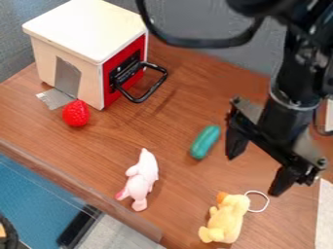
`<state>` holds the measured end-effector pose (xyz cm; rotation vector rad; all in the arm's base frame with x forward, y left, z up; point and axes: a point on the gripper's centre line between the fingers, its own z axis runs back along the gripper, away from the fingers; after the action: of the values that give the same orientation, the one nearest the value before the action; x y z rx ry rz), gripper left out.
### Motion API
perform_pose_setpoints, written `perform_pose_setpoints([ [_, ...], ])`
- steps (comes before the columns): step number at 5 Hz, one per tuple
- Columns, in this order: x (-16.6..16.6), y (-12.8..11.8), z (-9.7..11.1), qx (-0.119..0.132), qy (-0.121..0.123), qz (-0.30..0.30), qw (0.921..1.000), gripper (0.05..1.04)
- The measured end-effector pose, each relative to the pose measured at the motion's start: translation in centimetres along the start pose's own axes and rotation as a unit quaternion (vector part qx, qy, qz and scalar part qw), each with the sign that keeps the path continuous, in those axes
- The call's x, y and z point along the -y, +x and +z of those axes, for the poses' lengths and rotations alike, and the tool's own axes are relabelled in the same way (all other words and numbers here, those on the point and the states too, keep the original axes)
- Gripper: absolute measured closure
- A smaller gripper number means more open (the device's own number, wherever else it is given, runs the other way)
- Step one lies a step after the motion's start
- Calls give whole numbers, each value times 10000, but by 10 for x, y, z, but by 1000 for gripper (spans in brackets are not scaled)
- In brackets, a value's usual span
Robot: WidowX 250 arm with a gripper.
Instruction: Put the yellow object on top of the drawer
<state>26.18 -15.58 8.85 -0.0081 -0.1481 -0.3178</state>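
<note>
Hand (257, 169) at the right of your scene hangs above the tabletop (78, 155), its 2 fingers apart. Your yellow toy animal (225, 221) lies at the near right, with a thin white loop (267, 198) beside its head. You have a teal oblong piece (205, 141) left of the hand and a pale pink toy (143, 176) farther left. Your white-topped drawer unit (91, 24) stands at the far left, a bumpy red berry (76, 113) just beside it.

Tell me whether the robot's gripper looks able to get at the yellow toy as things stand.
Probably yes: the gripper hangs near the yellow toy with its fingers apart, and nothing covers the toy. The teal object lies off to the other side, out of the way.
</note>
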Motion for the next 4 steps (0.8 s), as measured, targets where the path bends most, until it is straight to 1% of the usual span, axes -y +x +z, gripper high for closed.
perform_pose_setpoints([
  [1,5,-13,-29,-293,-9,-71,9995,84],
  [2,10,-24,-54,-606,51,-110,9981,84],
  [3,15,-35,-79,-967,62,-165,9952,85],
  [4,14,-41,-91,-1145,223,-266,9928,144],
])
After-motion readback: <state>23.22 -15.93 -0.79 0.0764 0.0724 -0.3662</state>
